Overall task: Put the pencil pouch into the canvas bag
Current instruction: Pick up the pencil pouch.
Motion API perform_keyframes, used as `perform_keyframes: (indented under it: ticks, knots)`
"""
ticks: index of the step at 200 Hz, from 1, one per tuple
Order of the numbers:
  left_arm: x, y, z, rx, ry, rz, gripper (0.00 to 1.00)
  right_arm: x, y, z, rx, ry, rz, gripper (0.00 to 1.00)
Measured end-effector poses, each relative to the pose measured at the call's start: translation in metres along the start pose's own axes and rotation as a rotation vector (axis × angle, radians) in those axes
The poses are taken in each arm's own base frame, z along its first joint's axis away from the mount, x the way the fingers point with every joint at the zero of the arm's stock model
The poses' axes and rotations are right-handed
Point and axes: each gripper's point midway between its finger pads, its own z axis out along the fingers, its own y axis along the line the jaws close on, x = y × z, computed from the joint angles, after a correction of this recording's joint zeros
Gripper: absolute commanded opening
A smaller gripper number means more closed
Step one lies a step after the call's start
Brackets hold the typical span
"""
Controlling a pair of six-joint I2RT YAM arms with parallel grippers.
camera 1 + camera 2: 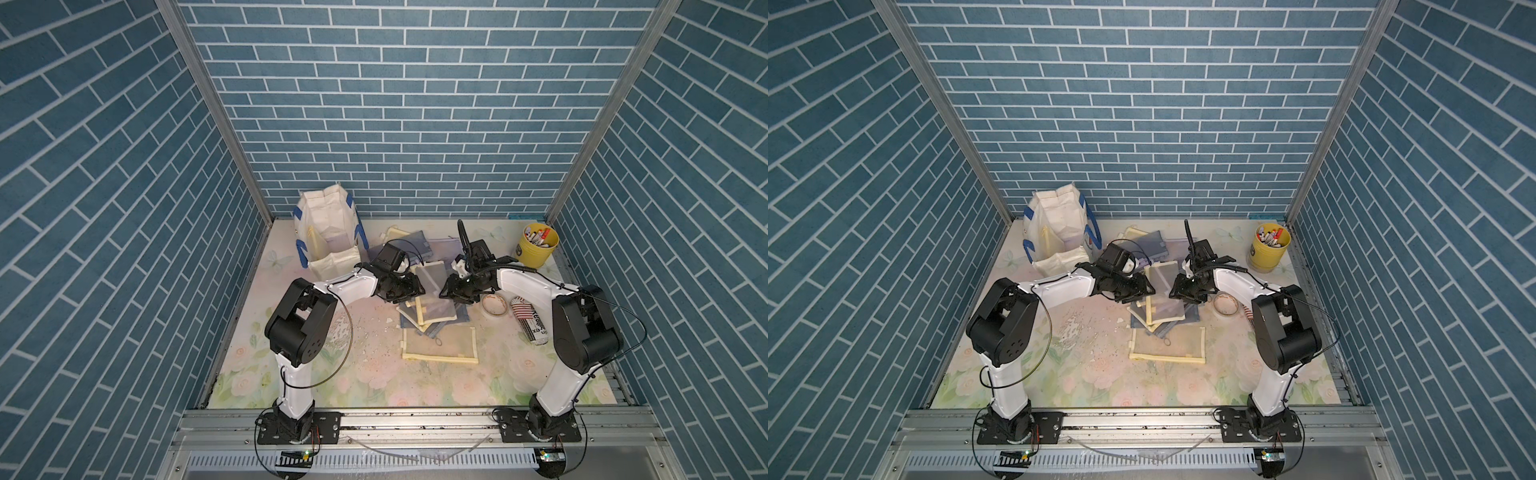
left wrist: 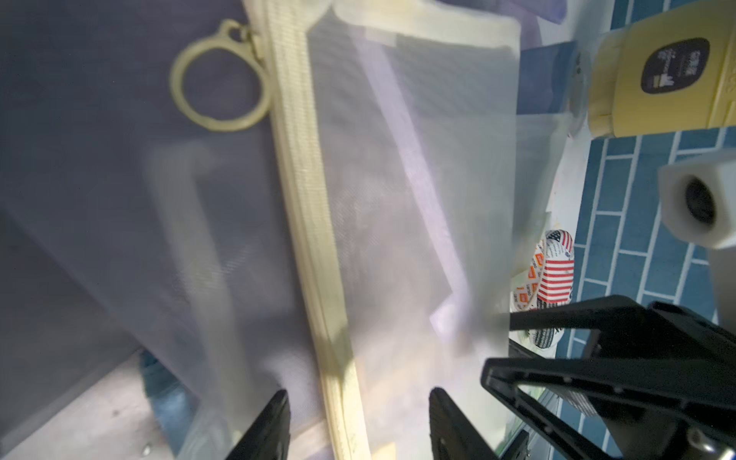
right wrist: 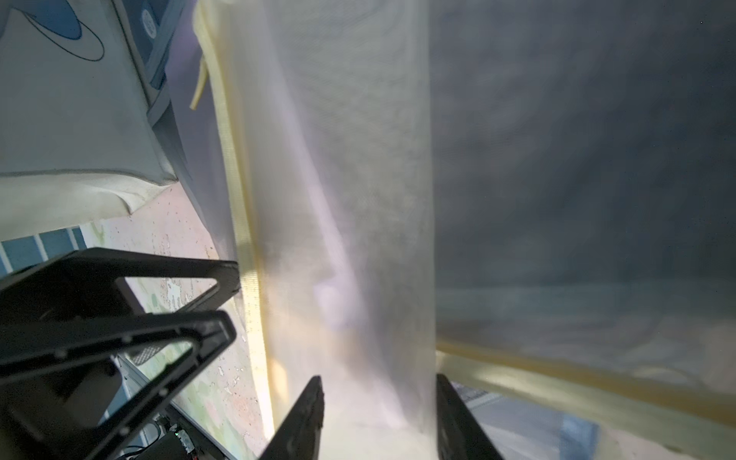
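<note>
A see-through mesh pencil pouch (image 1: 430,276) (image 1: 1160,274) with cream zip trim is tilted up over a stack of similar pouches at mid-table. My left gripper (image 1: 419,286) (image 1: 1152,289) and right gripper (image 1: 444,291) (image 1: 1172,291) face each other across it. In the left wrist view the left gripper (image 2: 360,422) stands open with the pouch (image 2: 398,199) and its zip edge between the fingers. In the right wrist view the right gripper (image 3: 376,418) is open too, astride the blurred mesh pouch (image 3: 338,199). The off-white canvas bag (image 1: 328,232) (image 1: 1059,224) (image 3: 59,119) with blue handles stands open at back left.
Other mesh pouches lie stacked under the grippers (image 1: 432,316), nearer the front (image 1: 440,338) and at the back (image 1: 409,239). A yellow pen bucket (image 1: 538,245) (image 2: 657,67) stands back right. A tape roll (image 1: 494,305) and a printed flag-pattern roll (image 1: 530,320) (image 2: 555,275) lie right.
</note>
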Motion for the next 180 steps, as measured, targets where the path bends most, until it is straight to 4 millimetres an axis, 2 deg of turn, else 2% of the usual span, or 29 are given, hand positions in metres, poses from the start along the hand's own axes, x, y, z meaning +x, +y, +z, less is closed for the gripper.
perform_keyframes:
  ticks: [33,46,66,155,180]
  knots:
    - [0.001,-0.004,0.004,0.008,-0.001,0.013,0.54,-0.029,0.016,-0.001,-0.01,-0.024,-0.016,0.44]
    - [0.002,-0.005,0.007,0.008,0.004,0.016,0.53,-0.034,0.018,0.001,-0.018,-0.034,-0.021,0.44]
    - [0.003,-0.003,0.011,0.006,0.012,0.013,0.53,-0.035,0.015,0.007,-0.023,-0.026,-0.013,0.41]
    - [-0.003,-0.009,0.015,0.043,-0.005,0.022,0.5,-0.034,0.013,0.02,-0.081,-0.036,0.01,0.0]
    - [0.0,-0.009,0.013,0.059,-0.002,0.023,0.56,-0.03,0.013,0.012,-0.074,-0.046,0.006,0.0]
